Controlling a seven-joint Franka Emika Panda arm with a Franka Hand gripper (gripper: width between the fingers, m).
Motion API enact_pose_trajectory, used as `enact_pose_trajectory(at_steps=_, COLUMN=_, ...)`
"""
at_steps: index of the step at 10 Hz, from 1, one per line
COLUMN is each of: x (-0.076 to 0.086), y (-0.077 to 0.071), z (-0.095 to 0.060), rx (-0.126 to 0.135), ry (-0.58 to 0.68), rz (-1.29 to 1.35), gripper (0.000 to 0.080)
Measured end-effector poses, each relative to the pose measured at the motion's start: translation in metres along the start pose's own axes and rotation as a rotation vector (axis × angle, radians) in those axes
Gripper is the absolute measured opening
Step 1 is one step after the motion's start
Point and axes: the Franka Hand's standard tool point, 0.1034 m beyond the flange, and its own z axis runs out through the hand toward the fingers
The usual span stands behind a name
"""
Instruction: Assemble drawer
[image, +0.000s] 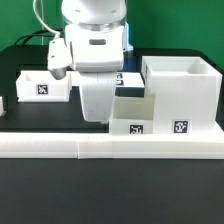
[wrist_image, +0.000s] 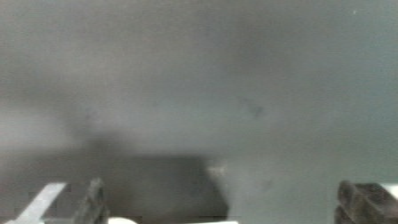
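The tall white housing (image: 180, 90) of the drawer stands at the exterior view's right. One tray (image: 45, 86) lies at the left. A second tray (image: 133, 116) with a tag sits at the left side of the housing. Nothing stands straight under my gripper (image: 95, 88), and my fingers show against the black table there. In the wrist view a blurred pale grey surface (wrist_image: 214, 90) fills the frame close up. My gripper (wrist_image: 214, 214) shows both fingers (wrist_image: 64, 204) far apart at the corners. The jaws are open, and no grip shows.
The long low white straight barrier (image: 110, 146) runs along the front, with the trays and housing close behind it. The black table (image: 110, 195) lies in front of it. Cables and dark gear stand at the back left (image: 30, 45).
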Motion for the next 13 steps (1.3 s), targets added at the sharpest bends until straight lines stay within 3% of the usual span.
enact_pose_trajectory(at_steps=2, x=0.004, y=0.013, z=-0.013, rx=-0.006, ry=0.001, rz=-0.002, gripper=0.0649)
enact_pose_trajectory(at_steps=5, x=0.017, y=0.02, z=-0.014, rx=0.005, ry=0.007, rz=0.03, gripper=0.0649)
enact_pose_trajectory(at_steps=8, x=0.054, y=0.027, z=-0.015, rx=0.001, ry=0.007, rz=0.108, gripper=0.0649)
enact_pose_trajectory(at_steps=9, x=0.058, y=0.028, z=-0.018, rx=-0.001, ry=0.005, rz=0.108, gripper=0.0649)
enact_pose_trajectory(at_steps=13, x=0.03, y=0.017, z=-0.013, rx=0.016, ry=0.001, rz=0.064, gripper=0.0649)
